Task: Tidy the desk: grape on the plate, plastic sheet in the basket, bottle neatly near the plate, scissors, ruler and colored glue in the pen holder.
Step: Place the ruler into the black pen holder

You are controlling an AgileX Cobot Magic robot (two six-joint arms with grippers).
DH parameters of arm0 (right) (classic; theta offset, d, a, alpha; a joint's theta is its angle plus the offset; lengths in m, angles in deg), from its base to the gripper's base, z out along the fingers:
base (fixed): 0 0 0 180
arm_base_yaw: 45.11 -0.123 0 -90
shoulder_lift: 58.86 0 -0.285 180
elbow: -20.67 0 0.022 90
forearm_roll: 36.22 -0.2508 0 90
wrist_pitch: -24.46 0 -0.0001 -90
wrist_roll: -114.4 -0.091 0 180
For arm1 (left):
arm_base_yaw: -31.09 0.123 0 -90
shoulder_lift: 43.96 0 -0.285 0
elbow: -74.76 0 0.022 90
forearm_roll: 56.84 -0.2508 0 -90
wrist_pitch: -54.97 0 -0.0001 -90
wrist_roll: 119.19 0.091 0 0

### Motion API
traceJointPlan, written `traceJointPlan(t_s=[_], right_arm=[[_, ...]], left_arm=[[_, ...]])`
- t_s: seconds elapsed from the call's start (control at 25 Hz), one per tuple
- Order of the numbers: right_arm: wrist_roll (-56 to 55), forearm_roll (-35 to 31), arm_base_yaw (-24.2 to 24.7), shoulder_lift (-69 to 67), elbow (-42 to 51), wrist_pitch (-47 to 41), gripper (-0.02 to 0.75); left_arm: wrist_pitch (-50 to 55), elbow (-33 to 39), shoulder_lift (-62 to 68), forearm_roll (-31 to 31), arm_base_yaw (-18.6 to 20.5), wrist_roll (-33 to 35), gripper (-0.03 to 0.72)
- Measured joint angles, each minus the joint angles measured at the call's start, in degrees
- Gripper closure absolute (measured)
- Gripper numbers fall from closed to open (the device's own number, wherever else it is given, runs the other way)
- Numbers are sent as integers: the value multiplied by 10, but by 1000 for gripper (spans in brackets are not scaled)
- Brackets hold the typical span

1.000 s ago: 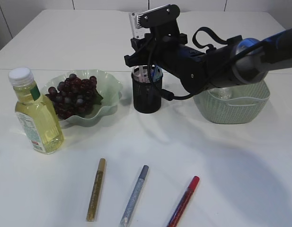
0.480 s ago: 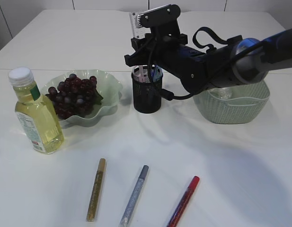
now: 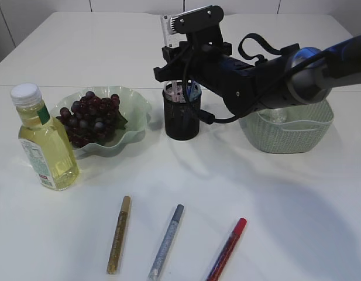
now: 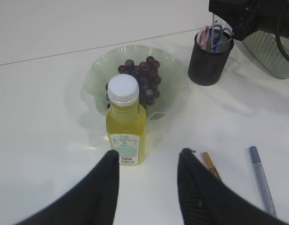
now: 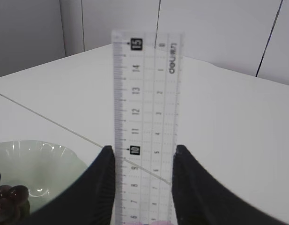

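Over the white desk (image 3: 274, 205) is the right gripper (image 5: 142, 187), clamping an upright ruler (image 5: 146, 117) above the pen holder (image 3: 181, 114), while the left gripper (image 4: 149, 176) is hovering unclenched, empty, near the bottle (image 4: 125, 124).

Looking down past your left gripper (image 4: 148, 161), you see its two dark fingers (image 4: 103, 187) spread apart with nothing between them. Just beyond stands the bottle (image 4: 126, 124), upright with its white cap on, touching the near edge of the plate (image 4: 95, 77) that holds the grapes (image 4: 142, 82). The pen holder (image 4: 209, 63) stands to the right, scissors (image 4: 220, 35) poking out. Two glue pens (image 4: 261, 178) lie at lower right.
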State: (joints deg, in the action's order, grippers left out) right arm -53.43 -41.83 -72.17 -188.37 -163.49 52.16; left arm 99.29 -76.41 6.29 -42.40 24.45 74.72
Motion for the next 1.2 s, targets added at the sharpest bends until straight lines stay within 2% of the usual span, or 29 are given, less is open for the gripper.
traceJointPlan(t_s=[0.6,1.2], right_arm=[[-13,0,0,0,0,0,432],[-30,0,0,0,-5,-7,328]], left_arm=[[-1,0,0,0,0,0,379],[-1,0,0,0,0,0,379]])
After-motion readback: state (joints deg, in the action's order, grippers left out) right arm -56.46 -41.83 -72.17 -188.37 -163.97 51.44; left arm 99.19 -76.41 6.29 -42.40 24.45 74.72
